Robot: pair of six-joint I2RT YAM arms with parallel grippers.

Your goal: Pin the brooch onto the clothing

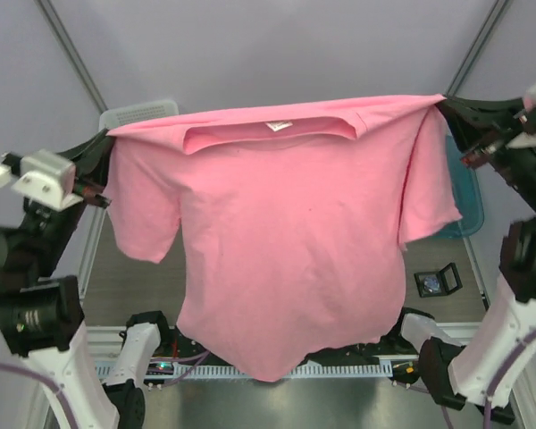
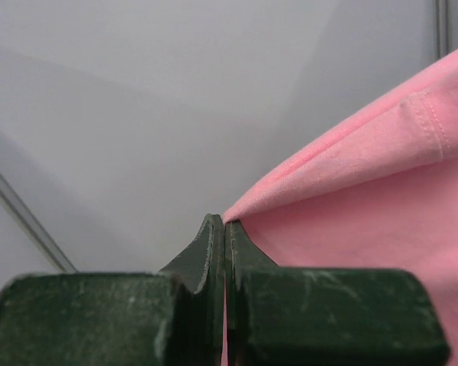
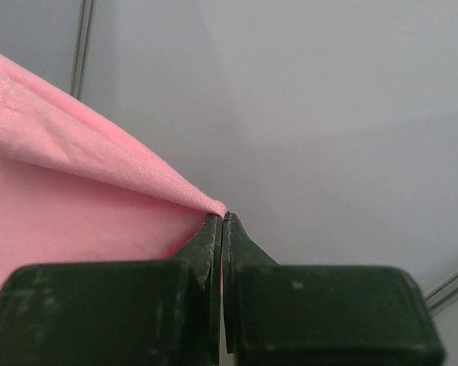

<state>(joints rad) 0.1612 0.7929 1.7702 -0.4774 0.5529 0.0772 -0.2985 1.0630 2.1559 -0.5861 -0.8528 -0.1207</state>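
The pink T-shirt [image 1: 286, 232] hangs spread in the air, its collar and white label [image 1: 279, 126] at the top and its hem near the arm bases. My left gripper [image 1: 105, 141] is shut on the shirt's left shoulder corner, and pink cloth shows pinched between its tips in the left wrist view [image 2: 224, 223]. My right gripper [image 1: 444, 105] is shut on the right shoulder corner, also seen in the right wrist view [image 3: 222, 216]. A small black square case [image 1: 437, 282] on the table shows a bluish round spot inside; I cannot tell whether that is the brooch.
A white basket [image 1: 139, 113] stands behind the shirt's left shoulder. A teal bin [image 1: 465, 197] sits at the right, partly behind the sleeve. Slanted frame poles [image 1: 70, 49] rise at both back corners. The shirt hides most of the table's middle.
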